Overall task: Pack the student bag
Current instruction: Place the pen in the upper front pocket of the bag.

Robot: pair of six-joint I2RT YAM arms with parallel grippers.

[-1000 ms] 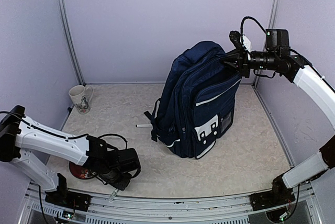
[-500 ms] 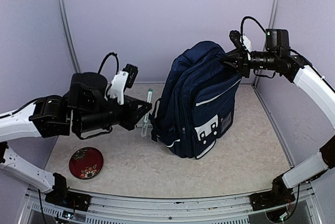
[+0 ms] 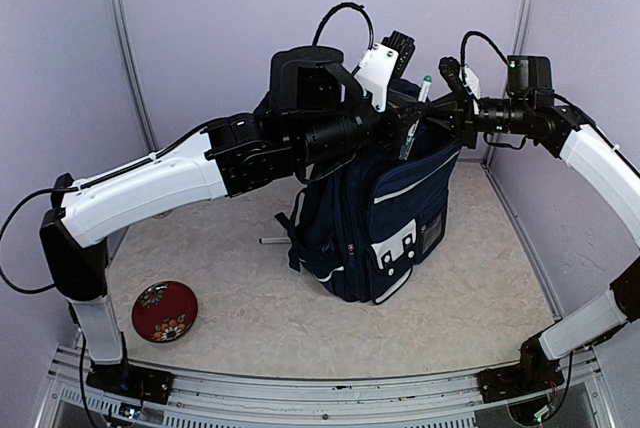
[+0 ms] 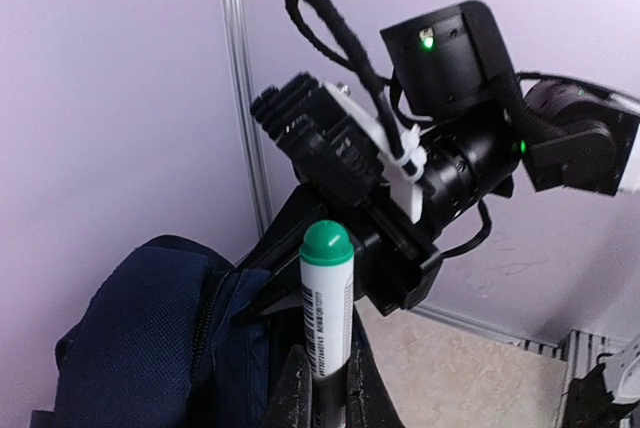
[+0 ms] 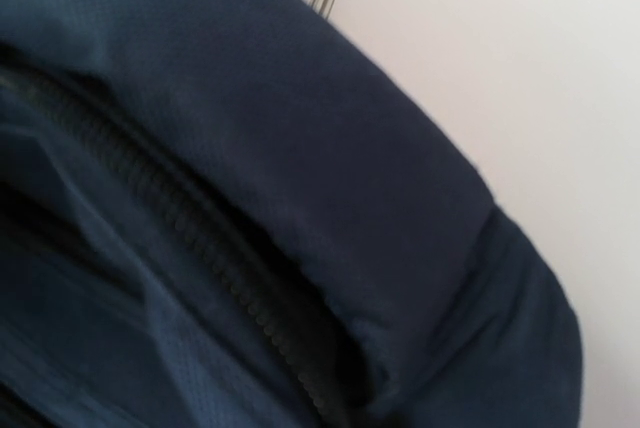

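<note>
Over the bag's top, right of centre: left gripper is clamping a green-capped marker by its lower barrel, cap end up, tilted. Below, the student bag is standing upright mid-table. I cannot tell how wide its zip is parting. At right, right gripper is pinching the bag's top edge.

Risks, as I am judging them:
- Marker is hanging near the rim, so a release here could send it glancing off fabric and down outside.
- Both grippers are crowding together and could collide.
- A hard tug could topple the bag.

Surface, left to right: red dish is sitting on the pale mottled tabletop, and a thin white pen is lying just beside the bag. Lilac walls are enclosing everything, with metal posts in the corners.
</note>
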